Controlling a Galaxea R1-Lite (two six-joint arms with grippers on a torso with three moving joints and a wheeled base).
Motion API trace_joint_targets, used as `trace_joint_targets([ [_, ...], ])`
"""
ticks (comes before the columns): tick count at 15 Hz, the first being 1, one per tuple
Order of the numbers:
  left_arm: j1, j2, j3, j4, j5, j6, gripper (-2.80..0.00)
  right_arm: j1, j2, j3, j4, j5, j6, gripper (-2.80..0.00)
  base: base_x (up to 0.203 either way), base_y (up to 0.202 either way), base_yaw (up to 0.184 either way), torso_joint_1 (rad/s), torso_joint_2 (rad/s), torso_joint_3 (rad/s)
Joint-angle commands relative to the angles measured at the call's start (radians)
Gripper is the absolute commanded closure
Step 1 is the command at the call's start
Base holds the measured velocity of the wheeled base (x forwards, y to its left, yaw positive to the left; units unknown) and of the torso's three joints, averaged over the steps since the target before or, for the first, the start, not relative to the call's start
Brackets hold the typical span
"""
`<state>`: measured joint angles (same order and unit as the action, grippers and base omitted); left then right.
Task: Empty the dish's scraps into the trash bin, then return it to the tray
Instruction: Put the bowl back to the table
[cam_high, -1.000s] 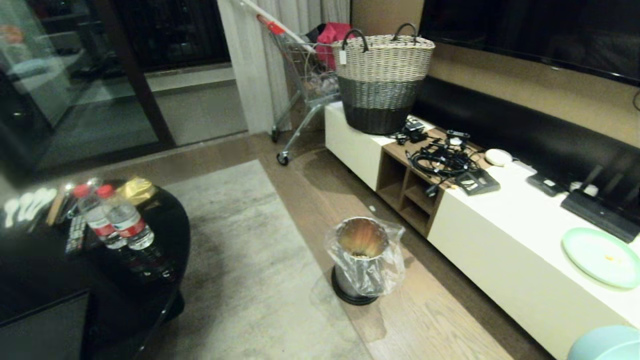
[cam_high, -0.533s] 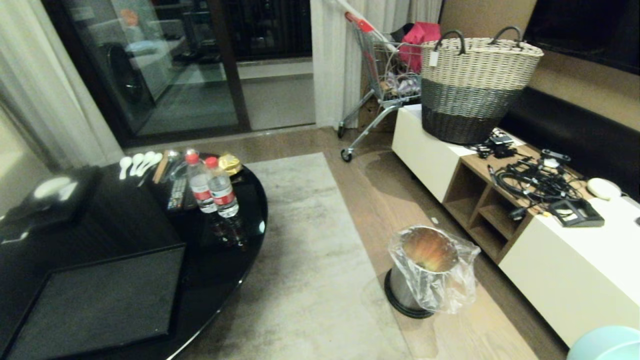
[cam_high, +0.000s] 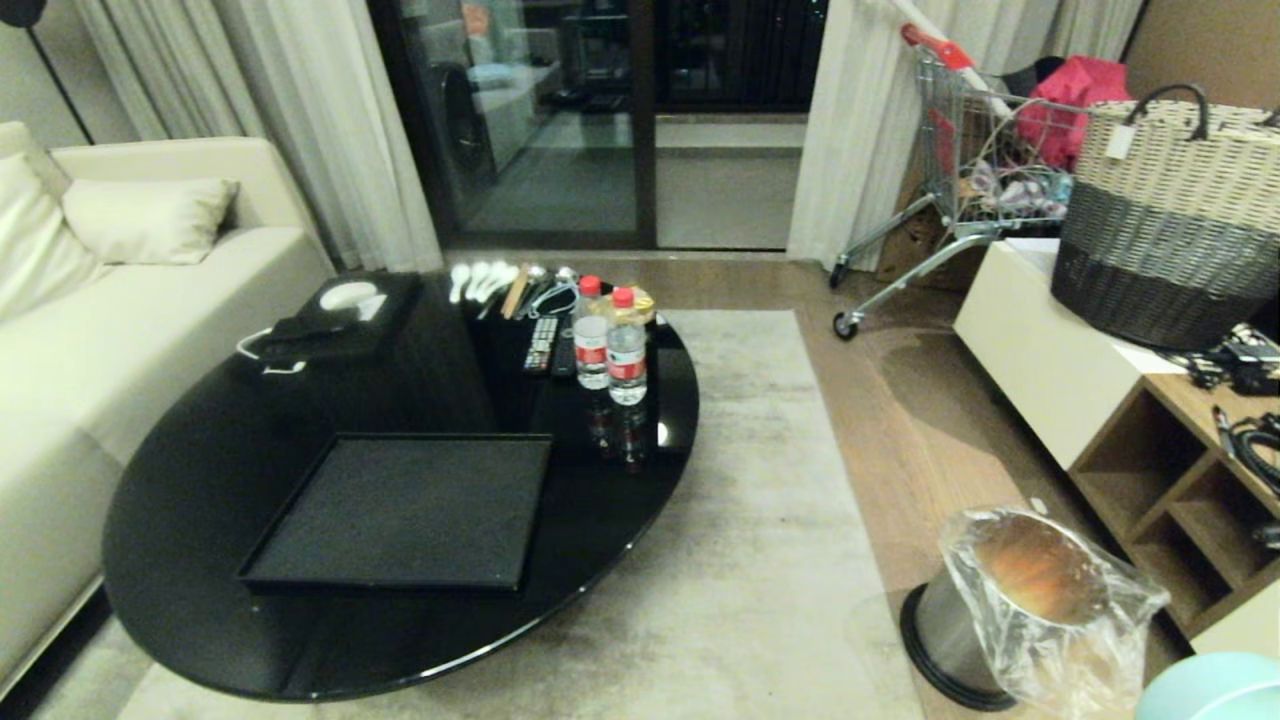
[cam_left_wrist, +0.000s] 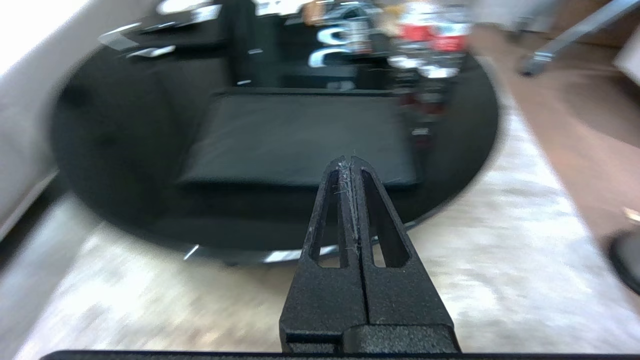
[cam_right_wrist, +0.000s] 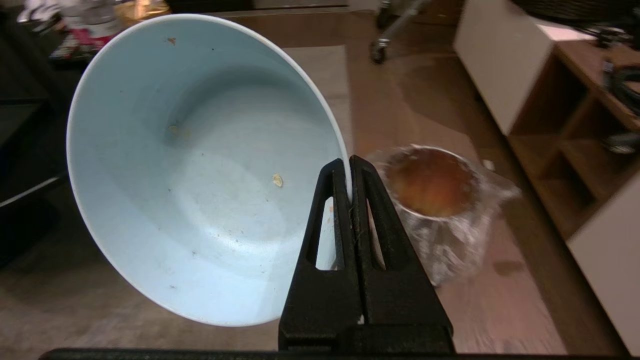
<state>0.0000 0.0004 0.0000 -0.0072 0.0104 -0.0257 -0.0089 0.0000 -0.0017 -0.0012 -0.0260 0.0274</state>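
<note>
The right gripper (cam_right_wrist: 351, 165) is clamped on the rim of the dish (cam_right_wrist: 200, 190), its two black fingers pinching the thin wall between them, and the pale-blue bowl hangs tilted on its side. Inside it only a few small crumbs show; no orange chunks are visible, so the emptying step looks done and the return to the tray is judged to be the step in hand. The trash bin (cam_high: 1010, 600) stands on the wooden floor, near the held dish but apart from it, its clear liner crinkled around the metal rim. A sliver of the dish shows at the lower right corner of the head view. The left gripper (cam_left_wrist: 352, 162) is closed on nothing, its fingers pressed together, hanging off the near edge of the round black table (cam_high: 200, 420). The tray (cam_high: 400, 510) lies flat on that table, bare, well apart from the dish and across the rug from the bin. The next move likely calls for bringing the right arm over the tray, levelling the bowl so its base faces down, lowering it onto the matte surface and only then letting go.
</note>
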Motion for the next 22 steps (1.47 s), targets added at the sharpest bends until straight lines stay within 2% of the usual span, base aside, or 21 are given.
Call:
trace_joint_targets([
  [1,0.0,0.0,0.0,0.0,0.0,0.0,0.0,0.0,0.002,-0.001,0.001,0.0,0.0,0.0,0.0,-0.009,0.171,-0.002,0.0,0.002],
  [12,0.0,0.0,0.0,0.0,0.0,0.0,0.0,0.0,0.002,0.0,0.0,0.0,-0.001,0.0,-0.001,-0.009,0.161,0.003,0.0,0.002],
  [22,0.0,0.0,0.0,0.0,0.0,0.0,0.0,0.001,0.002,0.0,0.0,0.0,-0.001,0.0,0.0,0.0,0.007,0.0,0.0,0.0],
])
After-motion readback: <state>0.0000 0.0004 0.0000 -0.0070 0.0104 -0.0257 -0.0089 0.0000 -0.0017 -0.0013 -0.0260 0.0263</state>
